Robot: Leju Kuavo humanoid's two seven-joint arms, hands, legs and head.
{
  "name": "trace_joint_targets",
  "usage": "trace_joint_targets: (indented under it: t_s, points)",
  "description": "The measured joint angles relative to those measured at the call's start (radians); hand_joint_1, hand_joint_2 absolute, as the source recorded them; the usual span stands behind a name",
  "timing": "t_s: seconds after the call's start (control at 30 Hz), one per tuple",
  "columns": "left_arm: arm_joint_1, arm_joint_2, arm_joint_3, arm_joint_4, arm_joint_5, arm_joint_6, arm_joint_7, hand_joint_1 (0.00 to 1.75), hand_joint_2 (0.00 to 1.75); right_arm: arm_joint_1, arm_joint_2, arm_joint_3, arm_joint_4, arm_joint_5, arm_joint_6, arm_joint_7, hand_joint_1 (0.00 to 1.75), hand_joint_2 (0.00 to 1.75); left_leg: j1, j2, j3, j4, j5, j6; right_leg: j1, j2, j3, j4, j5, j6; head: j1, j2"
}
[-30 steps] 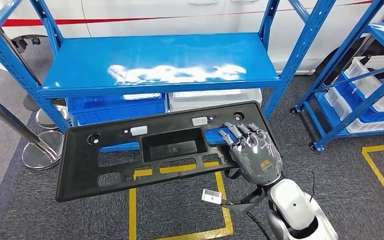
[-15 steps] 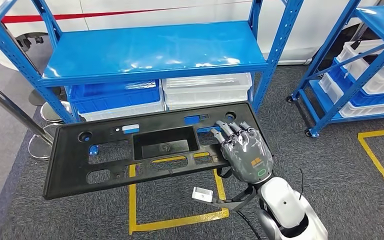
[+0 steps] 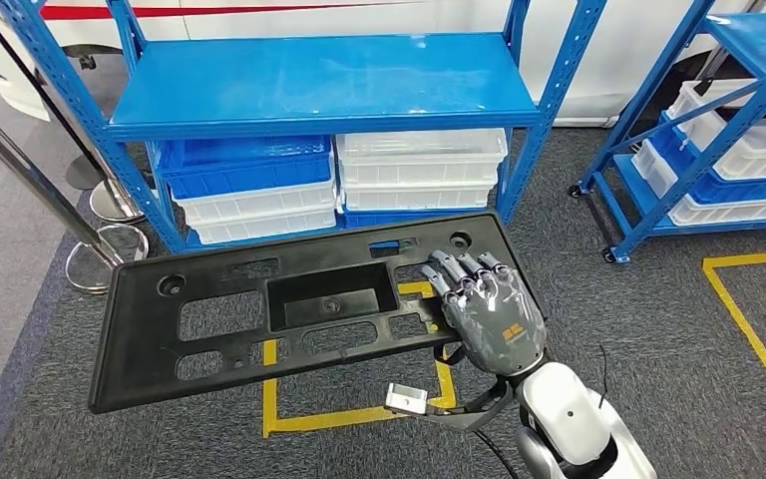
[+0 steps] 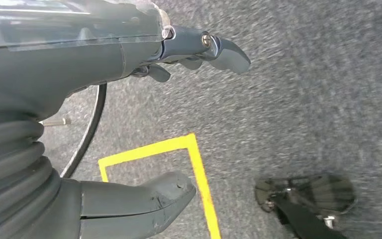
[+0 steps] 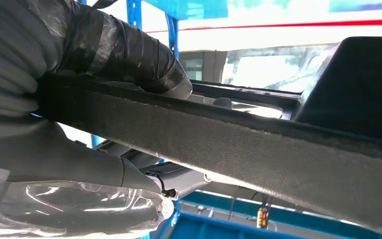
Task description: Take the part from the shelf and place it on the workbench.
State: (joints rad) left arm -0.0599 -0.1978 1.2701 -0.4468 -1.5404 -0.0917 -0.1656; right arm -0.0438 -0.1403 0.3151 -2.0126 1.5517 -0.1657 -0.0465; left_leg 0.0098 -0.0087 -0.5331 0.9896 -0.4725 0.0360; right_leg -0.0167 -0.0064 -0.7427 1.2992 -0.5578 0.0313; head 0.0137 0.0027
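Note:
The part [image 3: 331, 297] is a long black plastic panel with a rectangular recess and several cut-outs. It hangs tilted in the air in front of the blue shelf [image 3: 329, 85], over the grey carpet. My right hand [image 3: 489, 314] grips its right end, with the fingers lying over the top face. In the right wrist view the panel's edge [image 5: 238, 144] runs between the thumb and fingers of the right hand [image 5: 79, 114]. My left hand [image 4: 79, 99] hangs over the floor with thumb and fingers apart and nothing in it.
Blue bins [image 3: 244, 165] and white bins [image 3: 424, 160] sit under the shelf's bare top board. A second blue rack [image 3: 718, 120] with bins stands at the right. Chrome barrier posts [image 3: 20, 160] stand at the left. Yellow floor lines [image 3: 349, 417] mark the carpet below the panel.
The whole view has shifted: the shelf now lies farther off and more of the bins under it shows. The panel stays in my right hand, clear of the shelf.

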Motion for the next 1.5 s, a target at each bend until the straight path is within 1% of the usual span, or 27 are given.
trace_joint_targets:
  t_s: [0.07,0.13,0.2,0.27,0.33,0.43,0.47,0.5,0.53,0.57,0.67,0.7,0.77,0.8,0.87,0.93,0.97,1.0,1.03,1.07,1.13,1.2,1.27,1.3,1.37,1.43,1.5]
  points:
    - [0.0,0.001,0.0,0.0,0.0,0.0,0.0,0.0,1.75,0.001,0.0,0.0,0.003,0.0,0.0,0.0,1.75,1.75,0.0,-0.016,-0.014,0.004,0.011,-0.006,-0.002,0.009,0.074,-0.085,0.038,-0.002,0.0,0.0]
    - [-0.001,0.0,0.0,0.0,0.0,0.0,0.0,0.0,1.75,0.002,0.0,0.0,0.003,0.0,0.0,0.0,1.75,1.75,0.0,-0.032,-0.024,0.009,0.017,-0.013,-0.004,0.046,0.16,-0.219,0.07,-0.012,0.0,0.0]
    - [-0.003,-0.001,-0.001,0.0,0.0,0.001,0.0,0.0,1.75,0.003,0.002,0.0,0.003,0.0,0.0,0.0,1.75,1.75,0.001,-0.048,-0.035,0.013,0.024,-0.024,-0.001,0.067,0.189,-0.273,0.072,-0.023,0.0,0.0]
    - [-0.001,0.0,-0.001,0.0,-0.004,0.002,-0.001,0.0,1.75,0.005,0.006,-0.001,0.003,0.0,0.002,0.0,1.75,1.75,0.003,-0.061,-0.044,0.014,0.03,-0.037,0.0,0.05,0.188,-0.277,0.078,-0.034,0.0,0.0]
    - [0.001,0.001,-0.002,-0.001,-0.014,0.007,-0.002,0.0,1.75,0.005,0.016,-0.001,0.003,0.0,0.012,-0.005,1.75,1.75,0.004,-0.043,-0.061,0.043,0.008,-0.047,-0.003,0.028,0.188,-0.285,0.086,-0.049,0.0,0.0]
    - [-0.002,0.001,-0.004,-0.002,-0.021,0.014,-0.006,0.0,1.75,0.005,0.043,0.003,0.007,0.0,0.034,-0.009,1.75,1.75,0.005,-0.006,-0.142,0.219,-0.086,-0.061,-0.001,-0.008,0.183,-0.289,0.091,-0.062,0.0,0.0]
    - [-0.002,0.001,-0.004,-0.003,-0.02,0.016,-0.01,0.0,1.75,0.005,0.052,0.005,0.01,0.0,0.038,-0.01,1.75,1.75,0.006,-0.003,-0.166,0.274,-0.106,-0.064,0.001,-0.02,0.181,-0.288,0.091,-0.063,0.0,0.0]
    - [-0.001,0.0,-0.004,-0.006,-0.02,0.018,-0.014,0.0,1.75,0.005,0.059,0.007,0.013,0.0,0.039,-0.013,1.75,1.75,0.007,-0.001,-0.172,0.295,-0.105,-0.066,0.002,-0.032,0.18,-0.286,0.091,-0.063,0.0,0.0]
    - [0.001,0.0,-0.004,-0.009,-0.02,0.02,-0.018,0.0,1.75,0.006,0.066,0.009,0.016,-0.001,0.038,-0.016,1.75,1.75,0.007,0.003,-0.16,0.278,-0.086,-0.067,0.003,-0.044,0.179,-0.284,0.09,-0.063,0.0,0.0]
    - [0.002,0.0,-0.004,-0.014,-0.02,0.021,-0.018,0.0,1.75,0.007,0.071,0.011,0.017,-0.002,0.038,-0.019,1.75,1.75,0.007,0.011,-0.129,0.225,-0.055,-0.065,0.003,-0.054,0.179,-0.281,0.088,-0.061,0.0,0.0]
    - [0.002,-0.007,-0.004,-0.034,-0.023,0.019,0.0,0.0,1.75,0.009,0.083,0.017,0.017,-0.01,0.037,-0.026,1.75,1.75,-0.002,0.064,-0.04,0.047,0.007,-0.05,0.01,-0.083,0.178,-0.271,0.081,-0.051,0.0,0.0]
    - [0.002,-0.01,-0.004,-0.042,-0.024,0.014,0.012,0.0,1.75,0.009,0.087,0.019,0.017,-0.015,0.037,-0.03,1.75,1.75,-0.006,0.071,-0.033,0.028,0.009,-0.043,0.013,-0.091,0.178,-0.27,0.081,-0.047,0.0,0.0]
    - [0.007,-0.017,-0.006,-0.054,-0.026,0.003,0.032,0.0,1.75,0.009,0.092,0.025,0.018,-0.022,0.038,-0.037,1.75,1.75,-0.007,0.053,-0.036,0.024,0.014,-0.029,0.015,-0.108,0.179,-0.27,0.081,-0.038,0.0,0.0]
    - [0.01,-0.02,-0.008,-0.058,-0.028,-0.001,0.038,0.0,1.75,0.008,0.094,0.028,0.019,-0.023,0.037,-0.039,1.75,1.75,-0.005,0.043,-0.037,0.02,0.019,-0.022,0.013,-0.101,0.178,-0.266,0.075,-0.033,0.0,0.0]
    - [0.012,-0.025,-0.011,-0.065,-0.029,-0.003,0.046,0.0,1.75,0.008,0.097,0.031,0.02,-0.023,0.036,-0.04,1.75,1.75,0.0,0.025,-0.039,0.013,0.028,-0.007,0.008,-0.056,0.156,-0.212,0.032,-0.023,0.0,0.0]
    - [0.01,-0.028,-0.012,-0.069,-0.03,-0.006,0.056,0.0,1.75,0.01,0.097,0.032,0.02,-0.023,0.036,-0.04,1.75,1.75,0.0,0.006,-0.046,0.013,0.033,0.001,0.004,-0.01,0.101,-0.087,-0.036,-0.018,0.0,0.0]
    - [0.01,-0.029,-0.012,-0.069,-0.029,-0.008,0.059,0.0,1.75,0.011,0.097,0.032,0.02,-0.023,0.036,-0.042,1.75,1.75,0.0,-0.006,-0.048,0.014,0.035,0.003,0.003,-0.002,0.074,-0.028,-0.058,-0.017,0.0,0.0]
    - [0.01,-0.029,-0.012,-0.069,-0.027,-0.011,0.059,0.0,1.75,0.012,0.097,0.032,0.021,-0.024,0.037,-0.044,1.75,1.75,0.0,-0.019,-0.05,0.015,0.036,0.003,0.003,0.001,0.06,0.002,-0.06,-0.017,0.0,0.0]
    - [0.011,-0.03,-0.012,-0.069,-0.024,-0.013,0.055,0.0,1.75,0.012,0.097,0.032,0.021,-0.026,0.038,-0.047,1.75,1.75,0.0,-0.032,-0.051,0.017,0.036,0.002,0.003,0.002,0.065,-0.006,-0.043,-0.018,0.0,0.0]
    - [0.012,-0.03,-0.012,-0.069,-0.019,-0.016,0.046,0.0,1.75,0.012,0.097,0.032,0.022,-0.028,0.038,-0.05,1.75,1.75,0.0,-0.046,-0.051,0.019,0.037,0.001,0.002,0.008,0.088,-0.051,-0.009,-0.02,0.0,0.0]
    - [0.01,-0.033,-0.012,-0.068,-0.014,-0.02,0.009,0.0,1.75,0.012,0.097,0.032,0.023,-0.033,0.038,-0.053,1.75,1.75,0.0,-0.072,-0.055,0.026,0.037,-0.004,-0.001,0.047,0.15,-0.184,0.053,-0.026,0.0,0.0]
    - [0.007,-0.033,-0.017,-0.064,-0.018,-0.019,-0.038,0.0,1.75,0.012,0.097,0.032,0.025,-0.035,0.037,-0.054,1.75,1.75,0.001,-0.096,-0.065,0.031,0.04,-0.017,-0.001,0.078,0.18,-0.254,0.07,-0.03,0.0,0.0]
    - [0.008,-0.03,-0.024,-0.057,-0.022,-0.014,-0.066,0.0,1.75,0.012,0.097,0.034,0.03,-0.035,0.037,-0.056,1.75,1.75,0.003,-0.118,-0.075,0.029,0.047,-0.032,0.0,0.065,0.181,-0.262,0.07,-0.035,0.0,0.0]
    - [0.009,-0.028,-0.026,-0.053,-0.022,-0.011,-0.072,0.0,1.75,0.011,0.097,0.036,0.032,-0.034,0.036,-0.058,1.75,1.75,0.002,-0.113,-0.078,0.031,0.045,-0.038,-0.001,0.054,0.183,-0.267,0.074,-0.04,0.0,0.0]
    - [0.007,-0.022,-0.03,-0.041,-0.023,-0.006,-0.079,0.0,1.75,0.011,0.098,0.043,0.038,-0.032,0.035,-0.057,1.75,1.75,0.001,-0.069,-0.102,0.082,0.011,-0.047,-0.005,0.027,0.186,-0.278,0.08,-0.052,0.0,0.0]
    - [0.003,-0.017,-0.044,-0.028,-0.025,0.001,-0.076,0.0,1.75,0.011,0.099,0.05,0.045,-0.031,0.033,-0.054,1.75,1.75,0.002,-0.017,-0.156,0.203,-0.054,-0.054,0.0,-0.003,0.184,-0.278,0.081,-0.058,0.0,0.0]
    - [0.004,-0.009,-0.073,-0.015,-0.028,0.007,-0.06,0.0,1.75,0.01,0.1,0.057,0.056,-0.032,0.031,-0.056,1.75,1.75,0.005,-0.001,-0.194,0.296,-0.086,-0.06,0.004,-0.034,0.182,-0.276,0.079,-0.061,0.0,0.0]
